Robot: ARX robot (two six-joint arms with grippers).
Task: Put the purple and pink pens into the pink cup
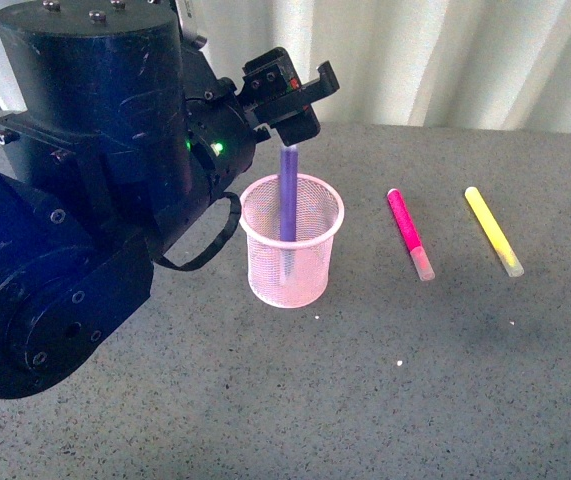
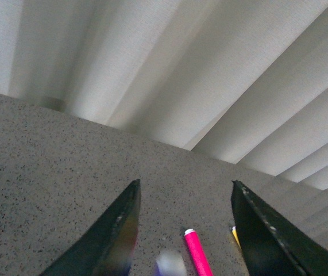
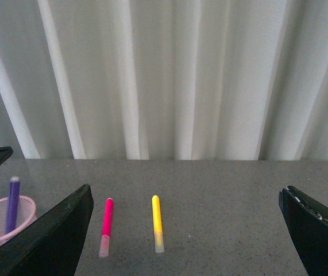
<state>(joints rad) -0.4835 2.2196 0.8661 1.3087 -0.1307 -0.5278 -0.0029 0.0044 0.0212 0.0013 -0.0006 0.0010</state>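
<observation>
Table (image 1: 365,400): you are looking at a grey speckled top running back to a white curtain.
Pink cup (image 1: 315,265): you'll find it standing upright on the table, left of the two markers.
Pink pen (image 1: 409,234): lies flat to your right of the cup, apart from it.
Yellow marker (image 1: 493,231): lies flat, further right, roughly parallel to the pink pen.

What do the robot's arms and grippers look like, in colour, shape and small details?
The left arm is glossy black: thick round housings with small screws, a green light and a looping black cable. The left gripper is black and blocky with a red mark. Of the right gripper only two black tapering fingers show.
</observation>
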